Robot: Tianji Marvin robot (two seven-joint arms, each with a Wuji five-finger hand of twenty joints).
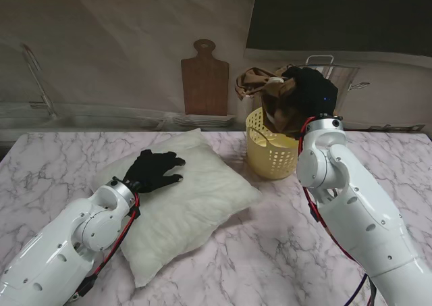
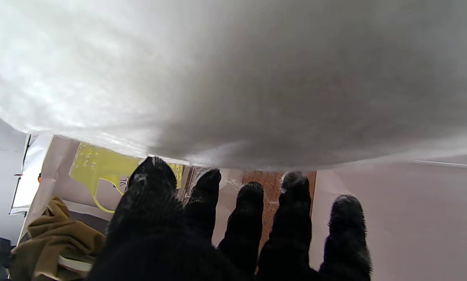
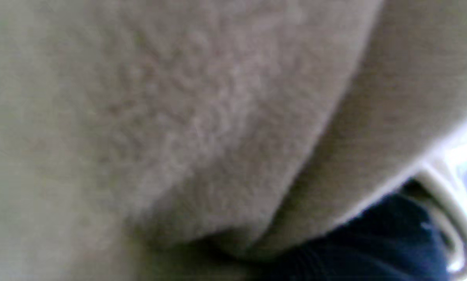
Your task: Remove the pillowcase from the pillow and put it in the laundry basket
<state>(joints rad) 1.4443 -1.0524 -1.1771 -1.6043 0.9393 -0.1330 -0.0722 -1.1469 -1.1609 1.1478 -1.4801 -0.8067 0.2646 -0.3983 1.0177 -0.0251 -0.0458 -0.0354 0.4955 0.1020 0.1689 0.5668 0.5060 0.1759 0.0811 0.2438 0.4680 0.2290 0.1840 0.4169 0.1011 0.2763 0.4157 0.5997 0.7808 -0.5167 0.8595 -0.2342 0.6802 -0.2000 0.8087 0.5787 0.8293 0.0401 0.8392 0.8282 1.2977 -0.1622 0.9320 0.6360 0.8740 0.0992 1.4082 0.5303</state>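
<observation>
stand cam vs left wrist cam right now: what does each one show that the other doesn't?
Only the stand view: the right hand holding the brown pillowcase over the yellow laundry basket, both forearms, and the marble table.

Only the left wrist view: the close underside look along the left hand's fingertips, spread flat and open, holding nothing, against the pillow's surface.

Both: the left hand resting on the bare white pillow, the basket, the brownish cloth at it, and the wooden cutting board behind.
</observation>
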